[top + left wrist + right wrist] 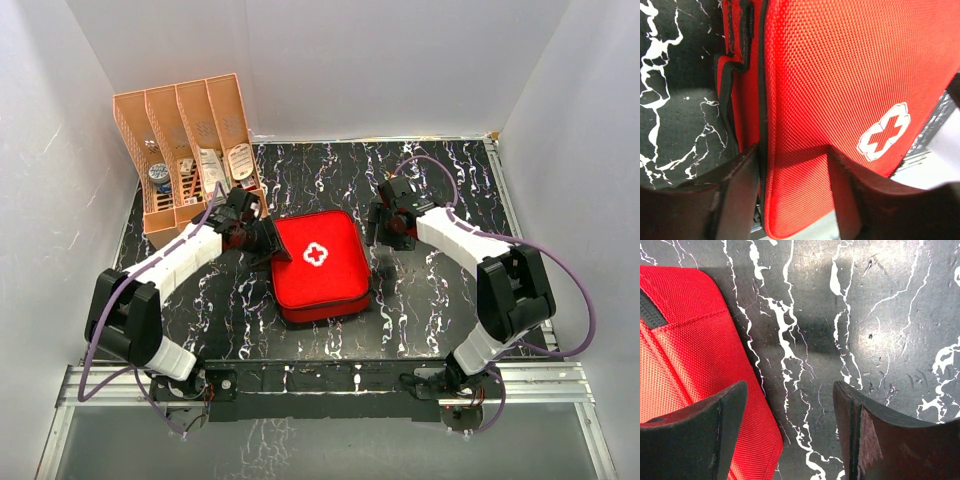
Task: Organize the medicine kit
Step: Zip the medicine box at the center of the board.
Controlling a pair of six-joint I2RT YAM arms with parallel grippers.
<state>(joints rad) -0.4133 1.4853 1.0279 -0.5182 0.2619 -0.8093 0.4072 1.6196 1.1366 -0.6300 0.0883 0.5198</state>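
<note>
1. The medicine kit (318, 265) lies flat at the middle of the black, white-veined table (440, 180). Its lid is down and the white cross faces up. It sits between the two grippers.
2. The left arm (175, 262) rises from its base at the near left edge of the table. Its white forearm slants forward and inward toward the kit's far left corner, with the wrist tipped down.
3. The left gripper (790, 155) has its jaws apart, straddling the kit's left edge. One finger (735, 197) sits by the side wall next to the zip, and the other finger (852, 200) is over the red lid. Whether the pads press on the fabric cannot be told.
4. The right arm (455, 235) bends at a raised elbow near the right side. Its forearm runs inward and away from the base, toward the kit's far right corner.
5. The right gripper (790, 387) points down with its jaws spread and grips nothing. One finger hangs over the kit's rounded edge, and the other hangs over bare table just beside it.
6. An orange slotted rack (190, 150) stands at the far left corner of the table, behind the left gripper. It has small packets in its compartments.
</note>
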